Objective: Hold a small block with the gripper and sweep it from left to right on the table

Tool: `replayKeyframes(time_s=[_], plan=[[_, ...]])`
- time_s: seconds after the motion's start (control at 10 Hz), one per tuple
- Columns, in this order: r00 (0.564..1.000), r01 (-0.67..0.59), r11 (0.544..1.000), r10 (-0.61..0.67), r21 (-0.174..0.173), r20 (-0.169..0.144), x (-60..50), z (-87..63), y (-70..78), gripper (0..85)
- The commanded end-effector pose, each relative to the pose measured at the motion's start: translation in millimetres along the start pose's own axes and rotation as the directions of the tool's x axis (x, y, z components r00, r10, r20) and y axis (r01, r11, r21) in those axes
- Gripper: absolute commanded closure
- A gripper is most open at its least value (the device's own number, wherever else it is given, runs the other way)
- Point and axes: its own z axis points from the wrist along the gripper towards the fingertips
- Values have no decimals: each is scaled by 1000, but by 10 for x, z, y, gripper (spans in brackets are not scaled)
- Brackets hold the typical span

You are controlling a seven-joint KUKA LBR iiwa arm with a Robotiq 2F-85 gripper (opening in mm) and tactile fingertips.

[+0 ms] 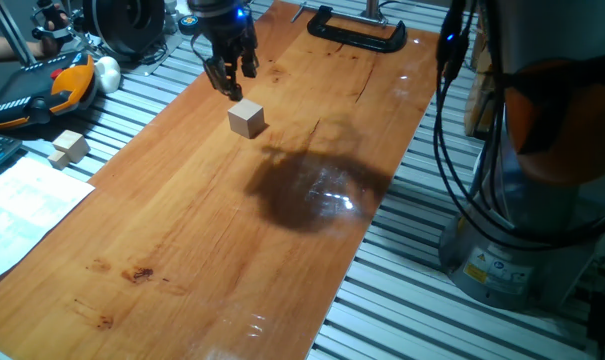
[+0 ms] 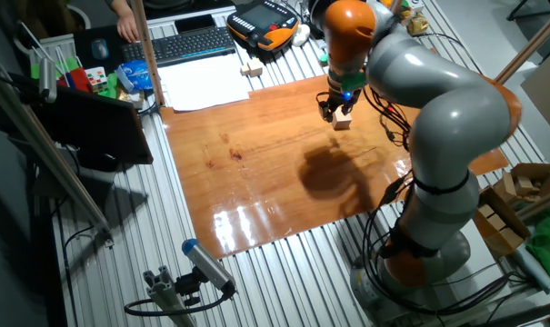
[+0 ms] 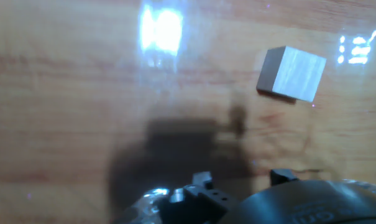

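Gripper (image 1: 229,82) hangs above the table (image 1: 182,250), fingers pointing down, blue light lit on the body. Nothing between the fingers. They look close together in one fixed view, but they're apart.

Small block (image 1: 247,119) sits on the board well below the fingertips, on the near side in that view, not gripped. No fingertip touches its top edge. In the hand view the block (image 3: 292,73) is upper right, off the finger axis, one face lit. In the other fixed view the block (image 2: 343,120) is right under the gripper (image 2: 336,107).

Edges: block is in the far part of the board, between both long edges, nearer the one bordering the aluminium slats (image 1: 152,95) on the keyboard side. A black C-clamp (image 1: 357,32) grips the far end of the board, well apart from the block. Arm's shadow covers mid-board.

Open room: the board surface from the block toward the near end is bare wood with glare patches.

Off the board, on the slats: a stepped wooden piece (image 1: 70,148), white paper sheets (image 1: 27,205), an orange-black pendant (image 1: 42,90). The robot base (image 1: 522,230) and its cables (image 1: 447,120) stand beside the opposite long edge.
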Motion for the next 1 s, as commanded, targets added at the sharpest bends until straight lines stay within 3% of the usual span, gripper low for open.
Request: replayKeyframes(time_s=[0.0,0.9], plan=[[997,8,1000,-8,0,-74,0,0,0,837],[998,6,1000,-6,-3,-63,5,4,-1,837]])
